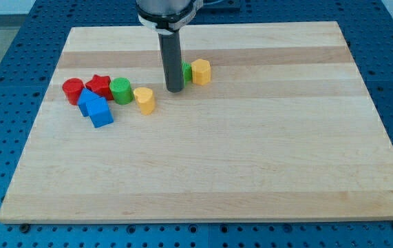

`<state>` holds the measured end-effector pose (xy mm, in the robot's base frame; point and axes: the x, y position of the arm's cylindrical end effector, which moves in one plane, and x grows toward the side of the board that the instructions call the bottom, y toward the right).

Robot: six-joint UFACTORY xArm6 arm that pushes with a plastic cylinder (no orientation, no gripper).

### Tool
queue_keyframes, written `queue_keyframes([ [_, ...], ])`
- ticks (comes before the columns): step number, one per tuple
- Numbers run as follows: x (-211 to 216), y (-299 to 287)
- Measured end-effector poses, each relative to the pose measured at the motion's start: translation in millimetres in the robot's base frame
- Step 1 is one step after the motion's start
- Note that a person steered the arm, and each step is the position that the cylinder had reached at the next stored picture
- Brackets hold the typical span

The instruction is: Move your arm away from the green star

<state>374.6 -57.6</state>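
The green star (187, 71) is mostly hidden behind my rod; only a green sliver shows at its right side. A yellow hexagon block (201, 71) sits just right of it. My tip (174, 89) rests on the board directly in front of the green star, touching or nearly touching it. A yellow block (144, 100) lies a little to the tip's lower left.
A cluster sits at the view's left: a red cylinder (73, 90), a red star (100, 85), a green cylinder (121, 90) and two blue blocks (96, 108). The wooden board (251, 158) lies on a blue perforated table.
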Motion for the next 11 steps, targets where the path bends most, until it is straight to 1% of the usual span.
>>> queue_keyframes([
  [3, 1, 0],
  [9, 23, 4],
  [11, 45, 4],
])
